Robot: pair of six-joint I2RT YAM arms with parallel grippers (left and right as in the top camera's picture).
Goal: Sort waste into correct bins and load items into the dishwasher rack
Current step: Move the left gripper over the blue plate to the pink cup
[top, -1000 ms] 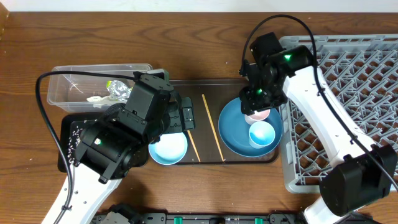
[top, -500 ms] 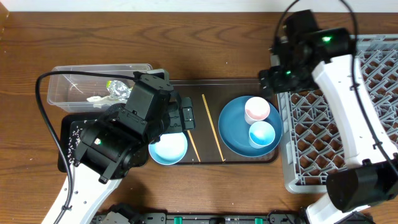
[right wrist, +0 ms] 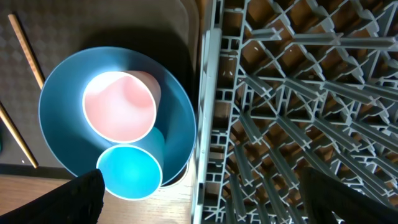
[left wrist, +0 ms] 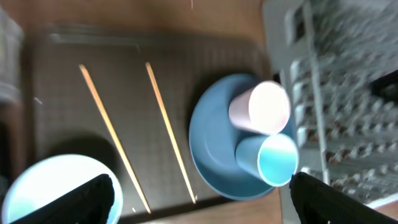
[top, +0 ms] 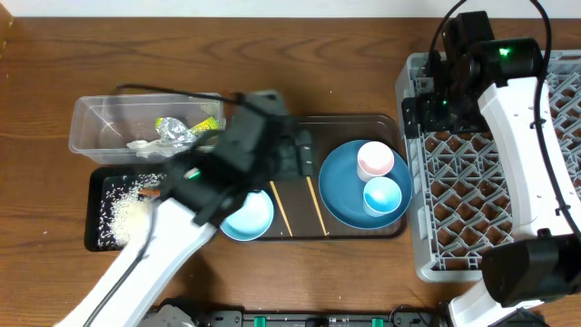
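The blue plate (top: 343,195) lies on the right of the brown tray and carries the pink cup (top: 375,161) and the light blue cup (top: 382,195). The pale blue bowl (top: 250,216) and two chopsticks (top: 280,207) lie to its left. My left gripper (top: 304,156) hovers open over the tray; its wrist view shows both chopsticks (left wrist: 168,130), the plate (left wrist: 211,143) and the bowl (left wrist: 50,186) below. My right gripper (top: 418,118) is open and empty above the left wall of the grey rack (top: 508,200). The gripper (right wrist: 208,202) hovers well above the rack wall (right wrist: 208,93).
The clear tub (top: 100,127) at the far left holds a shiny wrapper (top: 172,132) and a white napkin (top: 143,143). In front of it the black tray (top: 95,182) holds rice (top: 123,213) and an orange piece (top: 152,193). The brown tray (top: 327,127) sits between the bins and the rack.
My right gripper opened off the pink cup, left it on the plate and moved right to the rack's edge. My left arm swung right, from over the black tray to over the brown tray.
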